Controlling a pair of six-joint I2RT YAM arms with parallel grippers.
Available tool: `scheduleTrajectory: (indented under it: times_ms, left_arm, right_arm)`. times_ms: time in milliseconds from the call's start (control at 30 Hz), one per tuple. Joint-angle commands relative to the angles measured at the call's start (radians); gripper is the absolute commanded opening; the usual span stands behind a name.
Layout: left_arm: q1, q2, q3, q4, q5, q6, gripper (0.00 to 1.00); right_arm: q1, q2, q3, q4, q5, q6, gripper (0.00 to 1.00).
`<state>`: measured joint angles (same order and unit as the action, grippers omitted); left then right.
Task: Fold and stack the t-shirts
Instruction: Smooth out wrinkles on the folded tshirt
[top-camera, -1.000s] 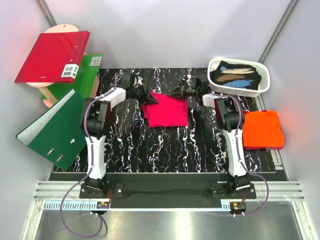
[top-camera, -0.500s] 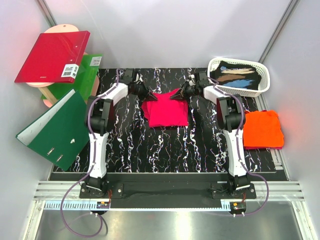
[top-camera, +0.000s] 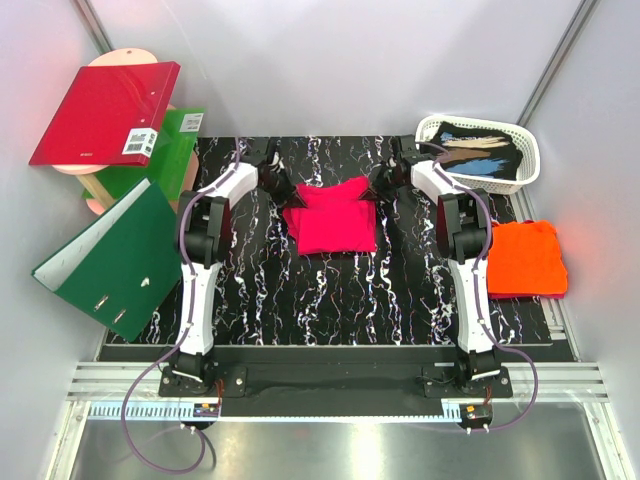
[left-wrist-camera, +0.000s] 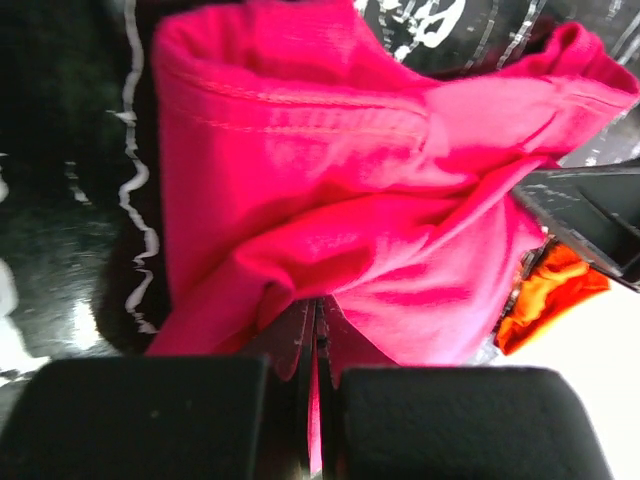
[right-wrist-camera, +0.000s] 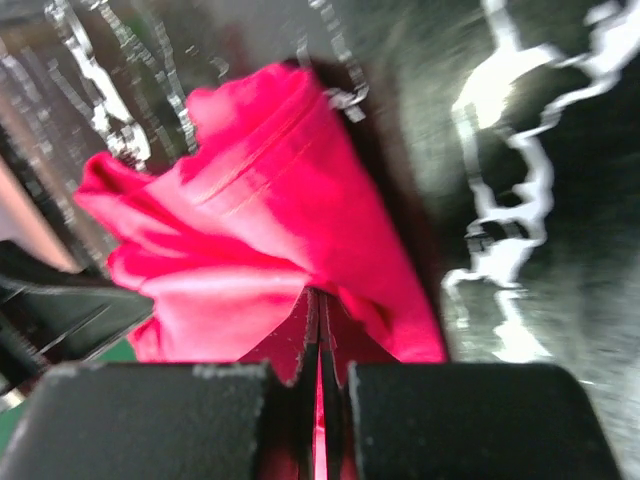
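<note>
The magenta-pink t-shirt (top-camera: 332, 218) lies partly folded in the middle of the black marbled table. My left gripper (top-camera: 283, 188) is shut on its far left corner, and my right gripper (top-camera: 374, 188) is shut on its far right corner. Both hold the far edge close to the table top. The left wrist view shows pink cloth (left-wrist-camera: 340, 180) pinched between the shut fingers, and so does the right wrist view (right-wrist-camera: 260, 240). The orange t-shirt (top-camera: 524, 258) lies folded at the right edge of the table, apart from both grippers. It also shows in the left wrist view (left-wrist-camera: 545, 295).
A white basket (top-camera: 432, 131) with dark printed cloth stands at the back right. A red ring binder (top-camera: 100, 112) and green binders (top-camera: 115, 258) lean on a wooden stand at the left. Grey walls close in both sides.
Both grippers stayed shut on the pink shirt's far corners and lowered the far edge toward the table. The orange shirt has not moved.
</note>
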<state>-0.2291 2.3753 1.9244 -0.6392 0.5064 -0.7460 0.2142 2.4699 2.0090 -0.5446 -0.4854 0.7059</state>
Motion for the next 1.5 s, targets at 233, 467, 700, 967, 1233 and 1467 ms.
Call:
scheduleTrajectory:
  times_ms: [233, 467, 700, 967, 1233, 1467]
  left_arm:
    - [0.022, -0.105, 0.081, -0.059, -0.075, 0.102, 0.03]
    - [0.033, -0.320, -0.037, -0.020, -0.091, 0.135, 0.87]
    - [0.042, -0.376, -0.234, -0.025, -0.068, 0.120, 0.99]
    - [0.034, -0.312, -0.323, -0.005, -0.048, 0.105, 0.99]
    - [0.022, -0.228, -0.254, 0.007, -0.019, 0.082, 0.94]
    - [-0.018, -0.150, -0.151, 0.010, 0.011, 0.051, 0.79]
  right_arm:
    - [-0.007, -0.152, 0.071, -0.043, 0.257, -0.152, 0.00]
    - [-0.007, -0.350, -0.021, 0.035, 0.168, -0.151, 0.25]
    - [-0.010, -0.443, -0.151, 0.037, 0.127, -0.152, 0.38]
    - [-0.013, -0.448, -0.171, 0.038, 0.105, -0.151, 0.40]
    - [-0.013, -0.453, -0.184, 0.040, 0.091, -0.141, 0.40]
    - [-0.015, -0.443, -0.191, 0.038, 0.076, -0.134, 0.41]
